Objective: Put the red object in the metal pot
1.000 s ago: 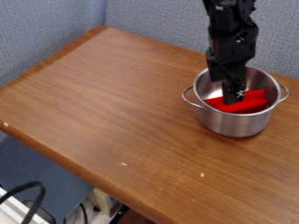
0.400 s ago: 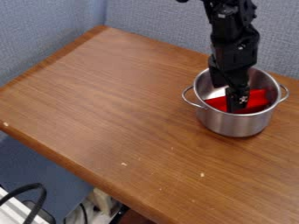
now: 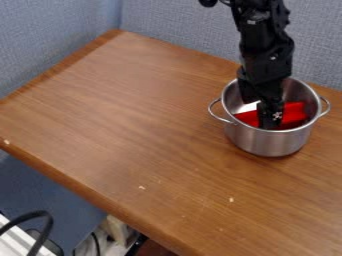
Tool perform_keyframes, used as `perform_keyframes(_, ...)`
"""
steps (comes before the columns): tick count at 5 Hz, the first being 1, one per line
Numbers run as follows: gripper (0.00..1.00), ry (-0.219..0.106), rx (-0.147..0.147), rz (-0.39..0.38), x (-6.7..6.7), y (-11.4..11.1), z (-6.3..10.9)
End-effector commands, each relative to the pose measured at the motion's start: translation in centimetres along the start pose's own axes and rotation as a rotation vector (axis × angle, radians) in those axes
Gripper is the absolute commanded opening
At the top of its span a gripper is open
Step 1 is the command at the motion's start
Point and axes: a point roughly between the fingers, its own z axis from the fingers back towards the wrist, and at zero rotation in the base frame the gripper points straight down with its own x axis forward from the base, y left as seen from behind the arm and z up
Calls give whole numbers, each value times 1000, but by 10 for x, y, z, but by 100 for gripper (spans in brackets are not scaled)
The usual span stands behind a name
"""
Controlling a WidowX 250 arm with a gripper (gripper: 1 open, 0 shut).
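Down inside the metal pot (image 3: 271,138) lies the red object (image 3: 249,118), resting on the pot's bottom. Its red shows on both sides of the pincer: a smaller patch toward the pot's left wall and a larger stretch at the right, near the far rim. The middle part of the block is hidden behind the black fingers, so whether they touch it cannot be told from this view.

Directly above that hidden middle hangs the gripper (image 3: 271,113), reaching steeply down through the pot's mouth with its tips below the rim. Its fingers stand apart, spread wide, and nothing is clamped between them; the red block sits beneath and around them rather than lifted. The dark arm rises from the pincer nearly straight up and leaves the picture at the top edge.

Around this, the pot stands upright near the back edge of the wooden table (image 3: 120,110), one small side handle showing at its left. Its shiny wall catches the light on the near side. Behind the table runs a grey-blue wall (image 3: 54,25), and dark cables (image 3: 34,232) lie on the floor below the table's near edge.
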Motion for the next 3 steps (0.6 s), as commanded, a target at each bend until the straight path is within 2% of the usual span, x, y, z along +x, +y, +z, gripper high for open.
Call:
perform_keyframes(1, 100, -47, 23, 15, 9, 10, 12)
perform_keyframes(2, 100, -47, 16, 21, 9, 10, 9)
perform_keyframes(3, 0, -48, 9, 27, 9, 11, 7)
